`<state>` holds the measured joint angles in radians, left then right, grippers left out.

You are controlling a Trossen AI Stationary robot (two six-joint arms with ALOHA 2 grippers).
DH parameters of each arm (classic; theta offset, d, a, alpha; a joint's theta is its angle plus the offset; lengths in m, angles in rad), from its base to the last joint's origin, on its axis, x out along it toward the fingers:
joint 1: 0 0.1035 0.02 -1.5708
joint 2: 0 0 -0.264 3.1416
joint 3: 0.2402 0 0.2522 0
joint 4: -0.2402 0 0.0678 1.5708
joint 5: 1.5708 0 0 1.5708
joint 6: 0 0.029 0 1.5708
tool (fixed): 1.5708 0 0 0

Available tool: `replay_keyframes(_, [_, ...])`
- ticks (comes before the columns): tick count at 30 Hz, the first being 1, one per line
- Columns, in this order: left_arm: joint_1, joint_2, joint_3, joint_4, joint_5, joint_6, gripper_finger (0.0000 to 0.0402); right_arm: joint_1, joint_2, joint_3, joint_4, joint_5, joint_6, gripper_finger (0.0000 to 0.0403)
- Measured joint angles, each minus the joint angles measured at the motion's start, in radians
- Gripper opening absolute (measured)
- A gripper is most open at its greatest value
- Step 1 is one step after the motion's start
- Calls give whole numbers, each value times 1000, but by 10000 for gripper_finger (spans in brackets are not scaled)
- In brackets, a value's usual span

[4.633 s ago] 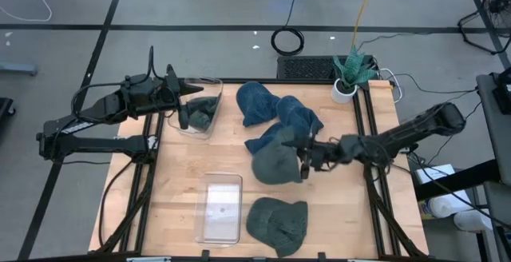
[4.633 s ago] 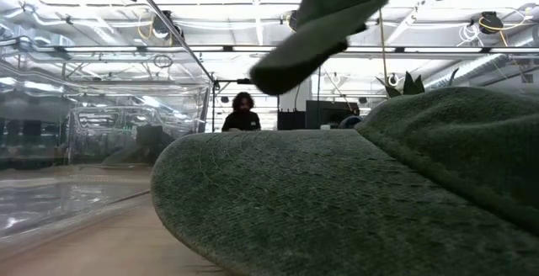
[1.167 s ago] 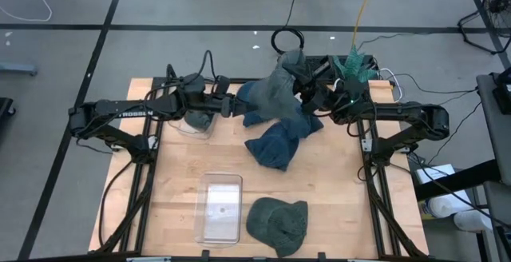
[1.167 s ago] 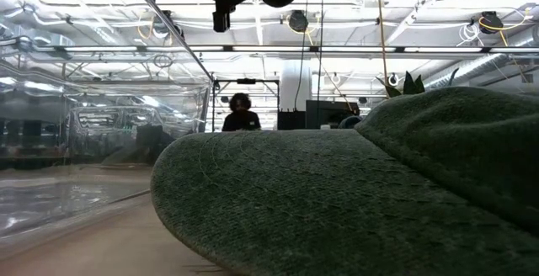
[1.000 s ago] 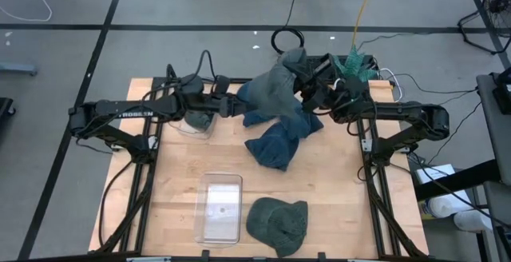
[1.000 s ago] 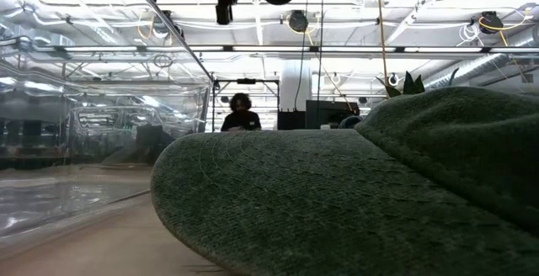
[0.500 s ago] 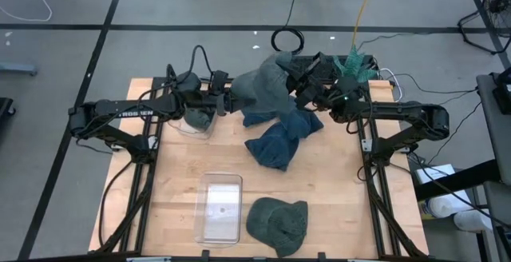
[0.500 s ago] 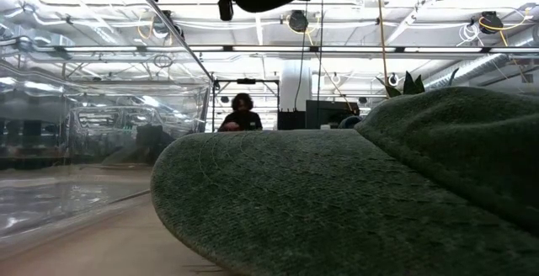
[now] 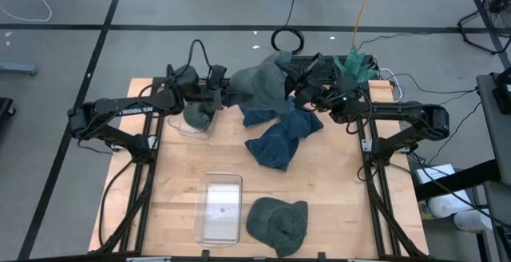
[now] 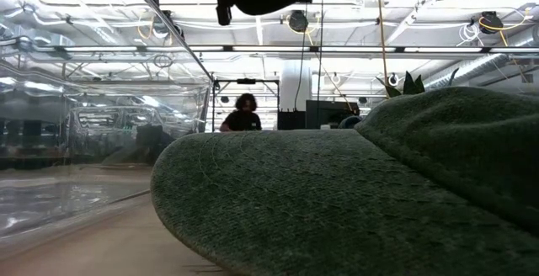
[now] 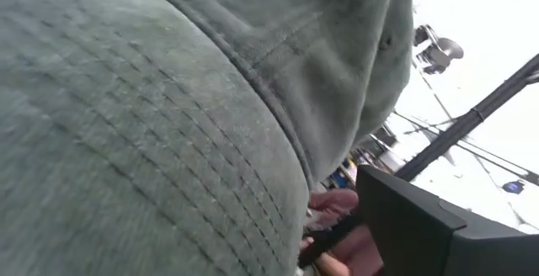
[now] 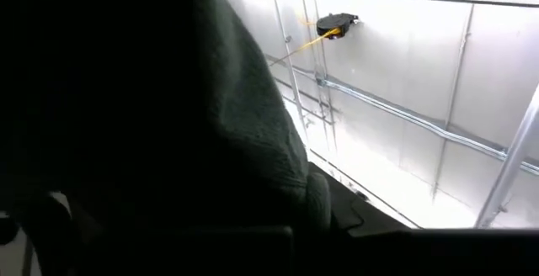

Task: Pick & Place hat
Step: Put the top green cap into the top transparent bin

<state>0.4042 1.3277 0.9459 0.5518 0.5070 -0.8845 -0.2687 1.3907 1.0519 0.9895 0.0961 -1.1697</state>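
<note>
Hat: my grey-green cloth baseball cap point(image 9: 261, 86) hangs over the wooden table's point(image 9: 176, 206) far edge.
Right gripper point(image 9: 297, 84): clamped on its brim.
Left gripper point(image 9: 227, 96): touching its other side; grip unclear.

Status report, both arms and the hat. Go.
Right gripper holds the grey-green hat aloft at table's far edge. Left gripper at hat's other side, grip unclear. Blue hats lie below; clear bin beside left arm.

Both arms reach inward at twelve o'clock — left gripper point(image 9: 227, 96) and right gripper point(image 9: 294, 89) face each other, raised.
</note>
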Motion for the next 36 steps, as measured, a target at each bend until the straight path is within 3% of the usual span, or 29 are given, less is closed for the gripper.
replay_keyframes(7, [60, 0, 0, 0, 90, -17, 241, 0, 0, 0, 1, 10, -3, 0])
replay_keyframes(25, [121, 0, 0, -1, 124, -64, 234, 0, 0, 0, -37, 11, 6, 0])
replay_keyframes(30, [133, 0, 0, -1, 158, -74, 167, 0, 0, 0, -46, 12, 6, 0])
replay_keyframes(36, [163, 0, 0, -1, 214, -70, 38, 0, 0, 0, -85, 12, 107, 1])
